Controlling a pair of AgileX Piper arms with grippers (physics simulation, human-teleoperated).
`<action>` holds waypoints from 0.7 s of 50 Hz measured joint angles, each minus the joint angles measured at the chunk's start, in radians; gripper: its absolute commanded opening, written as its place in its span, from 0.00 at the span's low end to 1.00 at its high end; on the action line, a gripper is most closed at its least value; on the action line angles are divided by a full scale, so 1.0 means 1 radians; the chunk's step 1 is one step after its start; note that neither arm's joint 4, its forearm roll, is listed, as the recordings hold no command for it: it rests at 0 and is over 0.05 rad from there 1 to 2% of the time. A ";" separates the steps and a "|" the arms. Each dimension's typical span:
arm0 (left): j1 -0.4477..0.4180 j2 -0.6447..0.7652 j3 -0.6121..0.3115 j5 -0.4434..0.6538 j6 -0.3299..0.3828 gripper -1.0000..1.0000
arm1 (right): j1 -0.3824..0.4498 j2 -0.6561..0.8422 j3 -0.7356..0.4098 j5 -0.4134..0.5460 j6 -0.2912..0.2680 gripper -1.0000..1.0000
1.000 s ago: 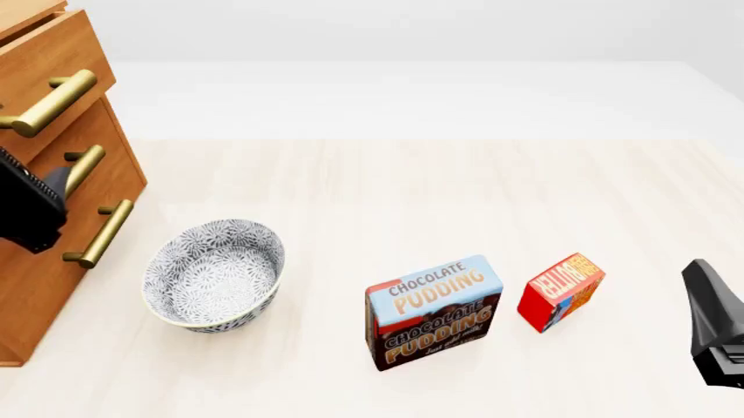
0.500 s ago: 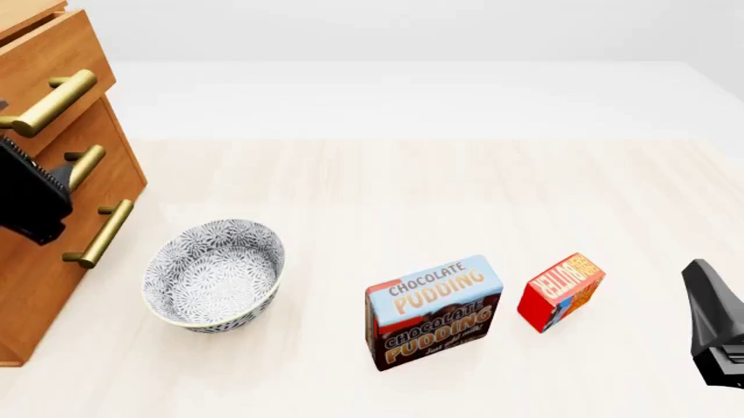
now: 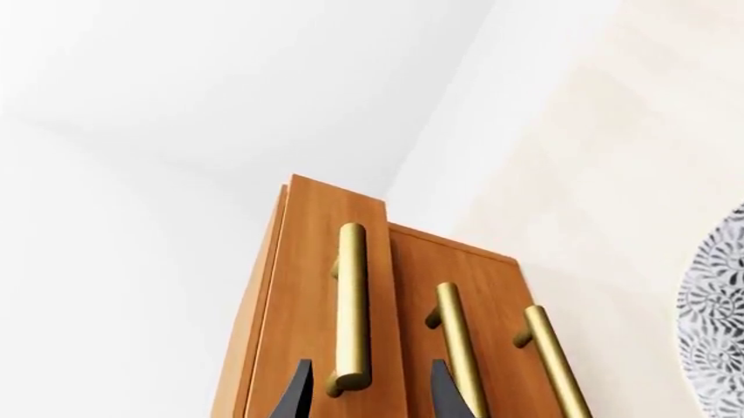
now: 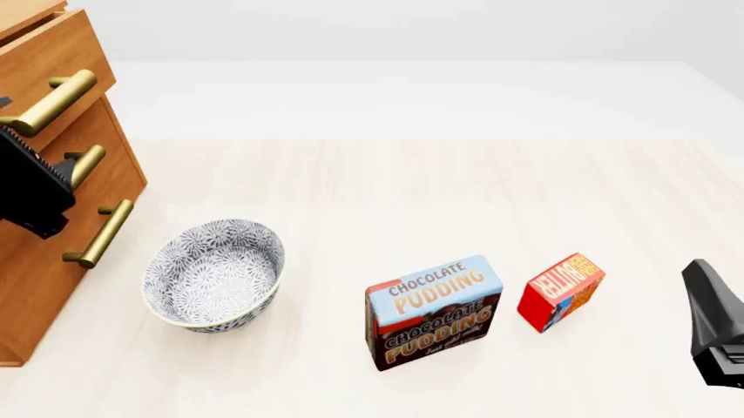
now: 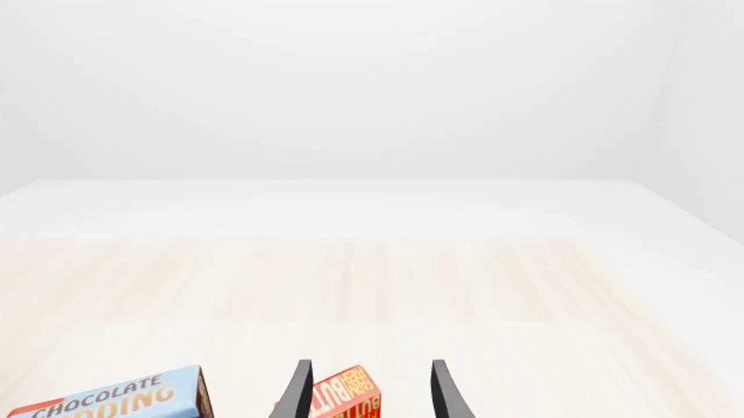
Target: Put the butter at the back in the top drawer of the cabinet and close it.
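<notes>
Since a second earlier, only the left gripper point(image 4: 35, 187) had shifted, creeping up along the front of the cabinet point(image 4: 47, 252) toward the top drawer point(image 4: 52, 57); the right gripper point(image 4: 715, 326) and everything on the table point(image 4: 465, 183) stayed as they were. In the left wrist view the left gripper's fingers point(image 3: 296, 396) stood spread apart, one on either side of the near end of the top drawer's brass handle point(image 3: 351, 305), with no clear contact visible. That drawer's front sat slightly forward of the two drawers beneath it.

Well away from the cabinet, the butter point(image 4: 560, 291) lay toward the right side of the table, tilted up on an edge, just to the right of the chocolate pudding box point(image 4: 436, 311) and apart from it. It was a little ahead and to the left of the right gripper, which hung at the right edge of the front view without touching anything. In the right wrist view that gripper's fingers point(image 5: 300, 392) were parted, with the butter point(image 5: 347, 396) showing between them but beyond the tips. A patterned bowl point(image 4: 214, 274) sat between the cabinet and the pudding box.
</notes>
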 measured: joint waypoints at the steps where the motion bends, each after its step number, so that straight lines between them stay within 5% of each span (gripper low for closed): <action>1: 0.000 0.001 -0.001 0.000 -0.001 1.00 | 0.000 0.000 0.000 0.000 0.000 1.00; 10: 0.000 0.004 -0.004 0.002 -0.006 1.00 | 0.000 0.000 0.000 0.000 0.000 1.00; 11: 0.000 0.005 -0.004 0.001 -0.006 0.00 | 0.000 0.000 0.000 0.000 0.000 1.00; 35: 0.004 -0.002 -0.015 -0.010 -0.013 0.00 | 0.000 0.000 0.000 0.000 0.000 1.00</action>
